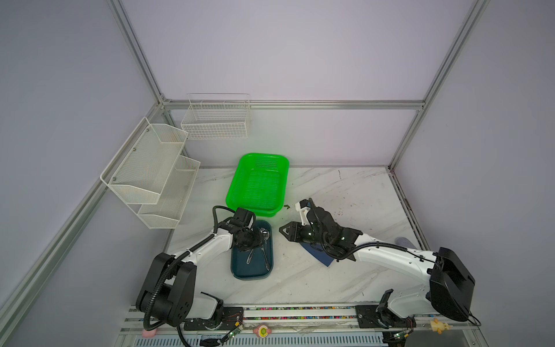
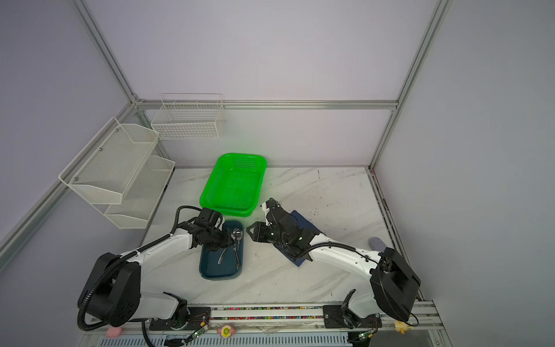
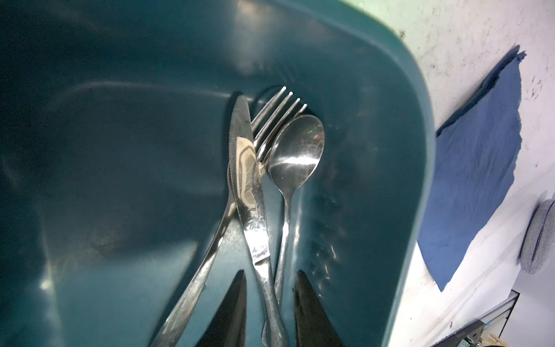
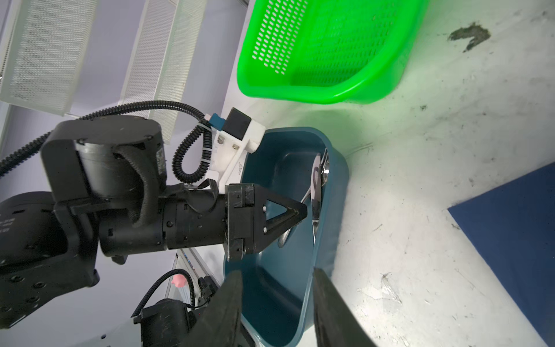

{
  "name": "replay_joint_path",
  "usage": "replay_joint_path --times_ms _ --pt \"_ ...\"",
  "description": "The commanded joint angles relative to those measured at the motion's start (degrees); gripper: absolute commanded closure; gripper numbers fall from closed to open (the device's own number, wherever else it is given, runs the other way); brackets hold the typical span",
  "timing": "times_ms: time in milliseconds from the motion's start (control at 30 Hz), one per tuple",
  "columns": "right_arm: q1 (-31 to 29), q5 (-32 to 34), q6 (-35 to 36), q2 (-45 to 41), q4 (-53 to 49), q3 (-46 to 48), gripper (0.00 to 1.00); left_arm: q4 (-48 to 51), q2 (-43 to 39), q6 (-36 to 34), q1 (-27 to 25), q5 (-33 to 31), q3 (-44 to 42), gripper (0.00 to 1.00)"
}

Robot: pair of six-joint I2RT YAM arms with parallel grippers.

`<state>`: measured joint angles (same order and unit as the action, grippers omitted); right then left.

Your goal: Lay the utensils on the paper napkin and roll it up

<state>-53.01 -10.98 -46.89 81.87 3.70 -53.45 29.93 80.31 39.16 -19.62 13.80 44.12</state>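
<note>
While the right claw (image 4: 276,273) gapes empty, the left claw (image 3: 270,272) spreads astride slim, shiny knife (image 3: 246,168) and spoon (image 3: 295,150) handles.

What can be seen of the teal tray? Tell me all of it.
The teal tray is a rigid, glossy, plastic-looking dark teal rounded rectangle with a raised rim. It lies flat on the marbled table, near the green basket. A fork, spoon and knife lie inside; the left gripper hangs over them.
</note>
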Motion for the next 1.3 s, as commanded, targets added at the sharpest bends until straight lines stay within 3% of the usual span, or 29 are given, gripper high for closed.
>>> replay_joint_path --times_ms 0,300,967,1267 --pt "-0.1 0.5 -3.0 1.9 2.2 0.2 0.59 -3.1 0.2 1.9 0.3 0.9 -2.3 0.73" --pt "-0.1 -3.2 -6.3 8.5 6.1 1.2 0.59 -5.4 3.5 3.0 0.3 -1.4 -3.8 0.75" --pt "-0.2 -7.7 -4.4 16.3 6.1 -0.8 0.62 -10.3 8.2 5.1 0.3 -1.0 -5.1 0.77" --pt "-0.2 -8.1 -4.0 17.3 5.6 -1.8 0.62 -11.9 9.6 5.5 0.3 -0.3 -5.5 0.86"
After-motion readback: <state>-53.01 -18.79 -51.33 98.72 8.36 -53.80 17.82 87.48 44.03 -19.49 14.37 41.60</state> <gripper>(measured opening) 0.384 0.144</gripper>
